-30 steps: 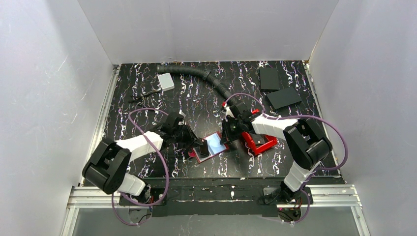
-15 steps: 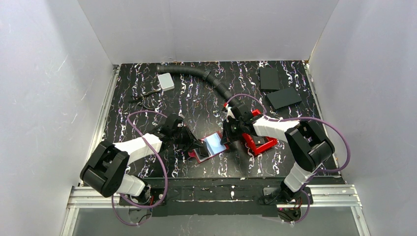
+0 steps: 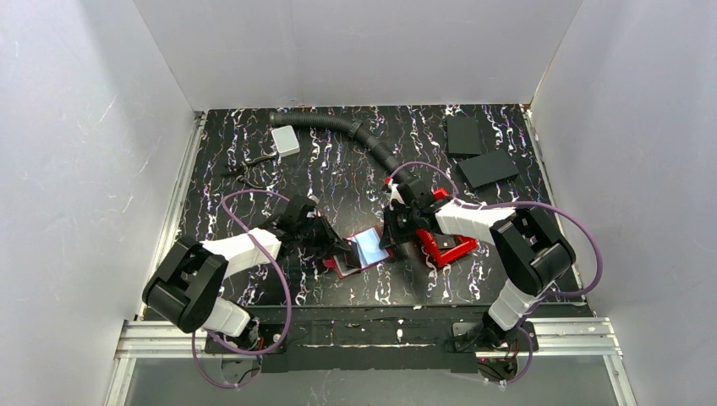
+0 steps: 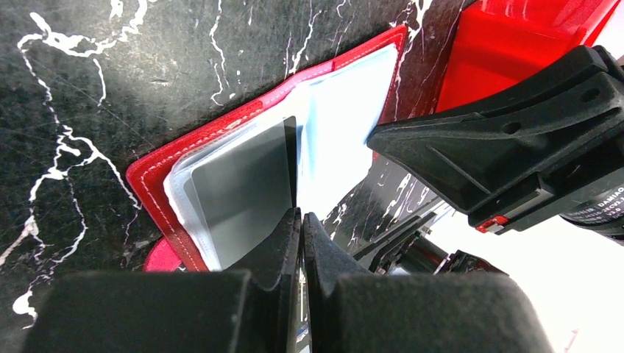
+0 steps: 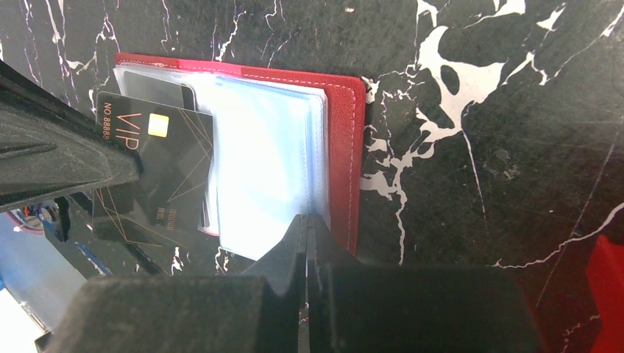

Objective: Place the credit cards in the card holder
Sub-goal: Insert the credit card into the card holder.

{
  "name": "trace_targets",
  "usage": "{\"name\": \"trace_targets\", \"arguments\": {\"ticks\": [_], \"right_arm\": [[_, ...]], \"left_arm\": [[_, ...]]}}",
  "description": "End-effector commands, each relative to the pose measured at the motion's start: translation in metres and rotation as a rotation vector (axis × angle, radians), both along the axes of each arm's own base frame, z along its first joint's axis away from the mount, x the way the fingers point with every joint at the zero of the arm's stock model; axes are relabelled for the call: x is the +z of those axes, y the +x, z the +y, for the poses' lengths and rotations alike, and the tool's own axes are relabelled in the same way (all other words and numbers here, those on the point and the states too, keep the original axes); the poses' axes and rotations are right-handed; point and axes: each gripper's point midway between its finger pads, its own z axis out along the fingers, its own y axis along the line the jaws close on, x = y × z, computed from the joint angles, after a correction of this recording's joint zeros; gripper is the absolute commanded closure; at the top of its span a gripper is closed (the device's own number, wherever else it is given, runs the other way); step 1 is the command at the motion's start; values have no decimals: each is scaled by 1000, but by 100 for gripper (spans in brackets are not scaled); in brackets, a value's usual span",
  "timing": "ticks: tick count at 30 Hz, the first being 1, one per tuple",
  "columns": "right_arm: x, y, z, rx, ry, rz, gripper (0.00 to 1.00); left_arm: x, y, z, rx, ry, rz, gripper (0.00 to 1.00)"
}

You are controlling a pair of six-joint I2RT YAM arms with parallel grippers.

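The red card holder [image 3: 363, 252] lies open on the table with its clear pale-blue sleeves [image 5: 265, 169] showing. My left gripper [image 3: 345, 248] is shut on a black credit card [image 5: 158, 176] marked VIP. The card's far end sits at the left sleeves of the card holder [image 4: 221, 132]. In the left wrist view the credit card [image 4: 292, 162] runs edge-on out of my left gripper [image 4: 300, 215]. My right gripper [image 5: 307, 218] is shut on the near edge of a sleeve, beside the red cover [image 5: 342, 147]. In the top view my right gripper [image 3: 387, 241] sits at the holder's right side.
A red open bin [image 3: 446, 244] stands just right of the right gripper. Two black slabs [image 3: 463, 134] [image 3: 488, 168] lie at the back right. A black ribbed hose [image 3: 355, 135] curves across the back. A pale flat rectangle [image 3: 286, 139] and a small dark tool [image 3: 249, 169] lie at the back left.
Both grippers stay shut at the open holder. The left arm has shifted only slightly, and the holder has not moved.
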Motion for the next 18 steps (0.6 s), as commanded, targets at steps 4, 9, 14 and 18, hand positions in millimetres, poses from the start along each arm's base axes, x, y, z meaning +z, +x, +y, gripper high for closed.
{"name": "trace_targets", "arguments": {"ticks": [4, 9, 14, 18], "right_arm": [[-23, -13, -25, -11, -113, 32, 99], [-22, -16, -27, -15, -111, 38, 99], [-22, -19, -27, -17, -104, 44, 99], [-21, -19, -26, -18, -95, 48, 99]], "left_arm": [[7, 4, -5, -20, -18, -39, 100], [8, 6, -7, -27, -28, -54, 100], [5, 6, -7, -32, -32, -62, 100], [4, 7, -9, -32, -43, -73, 100]]}}
